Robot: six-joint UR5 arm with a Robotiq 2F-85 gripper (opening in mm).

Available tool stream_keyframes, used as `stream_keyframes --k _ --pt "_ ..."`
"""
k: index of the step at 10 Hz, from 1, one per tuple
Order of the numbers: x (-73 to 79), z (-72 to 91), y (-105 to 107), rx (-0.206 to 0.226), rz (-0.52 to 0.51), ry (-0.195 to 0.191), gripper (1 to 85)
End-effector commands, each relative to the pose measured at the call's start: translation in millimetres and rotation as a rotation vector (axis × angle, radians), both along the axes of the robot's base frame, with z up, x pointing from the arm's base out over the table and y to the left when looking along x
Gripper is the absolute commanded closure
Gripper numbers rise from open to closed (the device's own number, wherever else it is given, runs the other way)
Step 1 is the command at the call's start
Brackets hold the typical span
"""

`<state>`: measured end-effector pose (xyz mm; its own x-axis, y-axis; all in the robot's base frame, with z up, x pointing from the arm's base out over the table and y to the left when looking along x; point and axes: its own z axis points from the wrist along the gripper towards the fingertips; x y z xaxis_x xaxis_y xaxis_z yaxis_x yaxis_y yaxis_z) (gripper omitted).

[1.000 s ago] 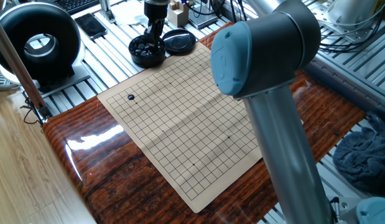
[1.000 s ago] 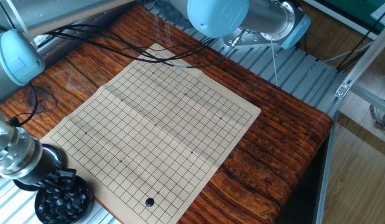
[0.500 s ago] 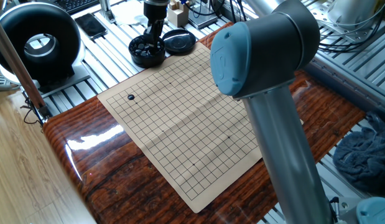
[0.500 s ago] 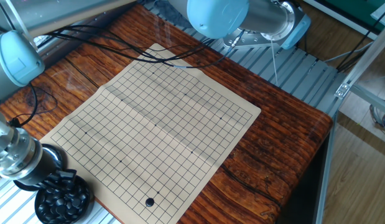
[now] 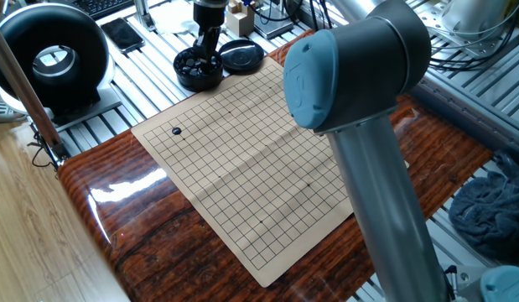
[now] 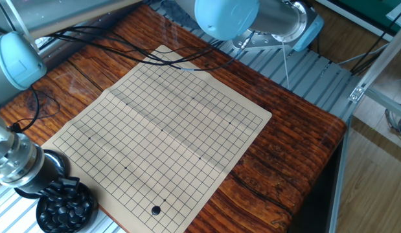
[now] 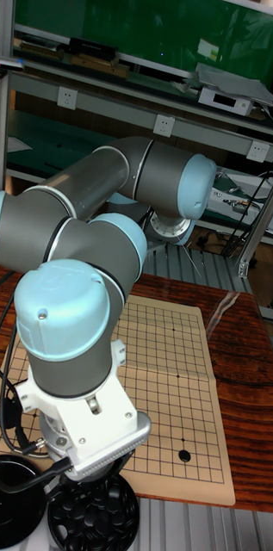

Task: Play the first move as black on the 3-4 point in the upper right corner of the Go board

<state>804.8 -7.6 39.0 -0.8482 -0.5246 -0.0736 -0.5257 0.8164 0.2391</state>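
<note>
Pincer down in the stone bowl, one black stone on the board

The pincer [image 5: 205, 60] reaches into the bowl of black stones [image 6: 66, 207], its fingertips buried, so whether it is wide or narrow I cannot tell. A black stone [image 6: 155, 210] sits on the Go board [image 5: 242, 159], near the corner just across the board edge from the pincer, seemingly the 3-4 point. The bowl lid [image 5: 241, 55] lies just beside the pincer. A clean straight lift should spare the bowl.
</note>
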Motion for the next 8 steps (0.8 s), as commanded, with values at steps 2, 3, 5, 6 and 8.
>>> stream_keyframes --k 2,3,5,6,8 --pt "0.1 4.0 2.3 0.009 -0.012 0.001 72.0" --pt "-0.8 4.6 1.1 0.006 -0.011 0.004 72.0" --pt "-3.4 5.3 -5.9 -0.014 -0.015 0.014 68.7" --pt "-3.9 5.9 -5.3 -0.011 -0.016 0.016 67.7" --pt "-3.9 6.1 -5.4 -0.012 -0.019 0.016 67.0"
